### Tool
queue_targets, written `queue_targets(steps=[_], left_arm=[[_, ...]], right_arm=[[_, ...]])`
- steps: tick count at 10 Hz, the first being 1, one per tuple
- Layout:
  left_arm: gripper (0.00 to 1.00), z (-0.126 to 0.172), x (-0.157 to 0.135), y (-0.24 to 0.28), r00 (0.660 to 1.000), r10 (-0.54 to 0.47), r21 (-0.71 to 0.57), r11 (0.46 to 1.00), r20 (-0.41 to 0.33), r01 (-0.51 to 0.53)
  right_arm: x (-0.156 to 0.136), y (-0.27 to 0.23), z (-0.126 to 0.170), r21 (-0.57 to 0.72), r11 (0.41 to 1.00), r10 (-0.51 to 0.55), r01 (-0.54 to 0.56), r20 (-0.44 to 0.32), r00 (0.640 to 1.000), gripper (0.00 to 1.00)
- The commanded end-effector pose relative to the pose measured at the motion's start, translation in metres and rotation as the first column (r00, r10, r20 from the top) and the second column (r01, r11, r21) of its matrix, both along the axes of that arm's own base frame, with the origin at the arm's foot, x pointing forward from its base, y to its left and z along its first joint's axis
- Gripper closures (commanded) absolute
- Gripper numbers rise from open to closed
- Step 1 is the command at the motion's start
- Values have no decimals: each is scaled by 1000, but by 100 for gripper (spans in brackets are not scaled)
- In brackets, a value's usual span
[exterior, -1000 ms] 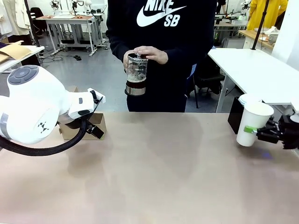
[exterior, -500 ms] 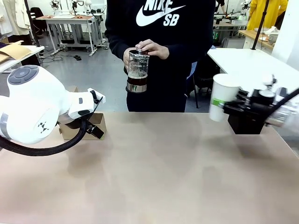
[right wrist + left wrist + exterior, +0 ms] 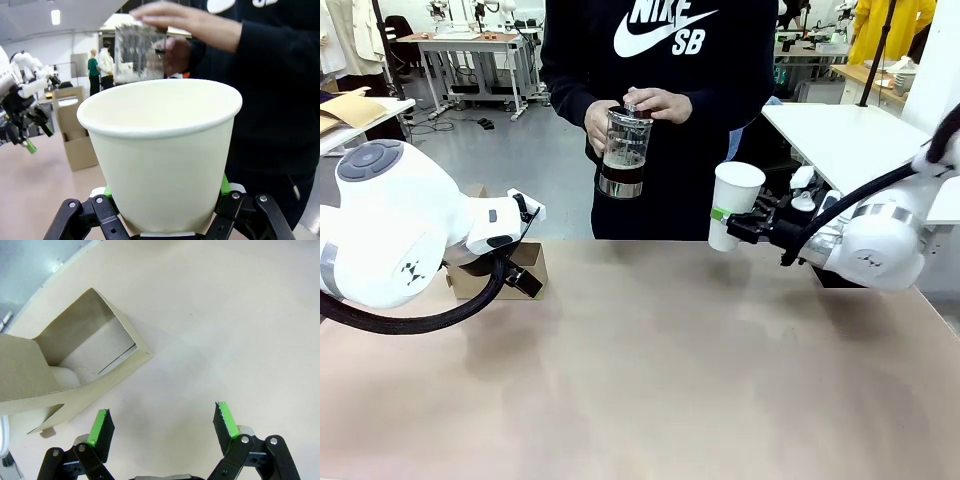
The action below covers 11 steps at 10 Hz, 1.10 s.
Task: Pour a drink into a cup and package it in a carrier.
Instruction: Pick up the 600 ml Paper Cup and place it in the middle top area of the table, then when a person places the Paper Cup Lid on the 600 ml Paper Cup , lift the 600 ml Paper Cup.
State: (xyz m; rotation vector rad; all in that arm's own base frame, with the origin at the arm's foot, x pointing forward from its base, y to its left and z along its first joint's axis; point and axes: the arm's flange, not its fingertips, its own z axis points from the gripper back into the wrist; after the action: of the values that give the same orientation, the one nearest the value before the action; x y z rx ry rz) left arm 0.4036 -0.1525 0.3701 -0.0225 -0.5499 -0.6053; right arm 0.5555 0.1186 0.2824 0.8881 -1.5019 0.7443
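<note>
Right gripper (image 3: 728,224) is out over the far side of the surface (image 3: 670,380), right of centre. Its jaws pinch the cup (image 3: 734,203) low on its wall, with a green pad (image 3: 720,213) showing against the white paper. The cup is upright, held clear of the surface, its mouth open with no lid on.

Right wrist view: the cup (image 3: 165,150) sits between the two pads (image 3: 224,186) of the right gripper (image 3: 165,192), rolled rim uppermost. I cannot see the bottom of the inside.

The person stands at the far edge and holds the glass jug (image 3: 623,150) in the air, just left of the cup and higher than it. One hand (image 3: 657,102) rests on the lid and the other hand (image 3: 597,125) wraps the glass. The drink (image 3: 621,172) is a dark band low in the jug, above the metal base. The jug is about upright, and its spout is not over the cup. In the right wrist view the jug (image 3: 137,55) shows behind the cup's rim, with a hand (image 3: 185,20) on top of it.

The carrier (image 3: 532,262) stands on the surface at far left, partly hidden by the left arm, well apart from the cup.

Left wrist view: the left gripper (image 3: 162,421) hangs above bare surface, jaws spread wide and pinching nothing. Its green pads (image 3: 98,427) are clear of the carrier (image 3: 85,352), which lies just beside them with an open pocket facing up.
</note>
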Motion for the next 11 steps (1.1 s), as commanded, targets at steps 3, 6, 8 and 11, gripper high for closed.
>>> queue_targets(steps=[3,6,8,11], left_arm=[[0,0,0,1,1000,0,-2,1000,0,0],[0,0,0,1,1000,0,-2,1000,0,0],[0,0,0,1,1000,0,-2,1000,0,0],[0,0,0,1,1000,0,-2,1000,0,0]], right_arm=[[16,8,-26,-36,999,30,-30,2,1000,19],[14,4,-29,-8,1000,11,-11,-26,1000,19],[14,4,-29,-8,1000,11,-11,-26,1000,19],[14,4,-29,-8,1000,11,-11,-26,1000,19]])
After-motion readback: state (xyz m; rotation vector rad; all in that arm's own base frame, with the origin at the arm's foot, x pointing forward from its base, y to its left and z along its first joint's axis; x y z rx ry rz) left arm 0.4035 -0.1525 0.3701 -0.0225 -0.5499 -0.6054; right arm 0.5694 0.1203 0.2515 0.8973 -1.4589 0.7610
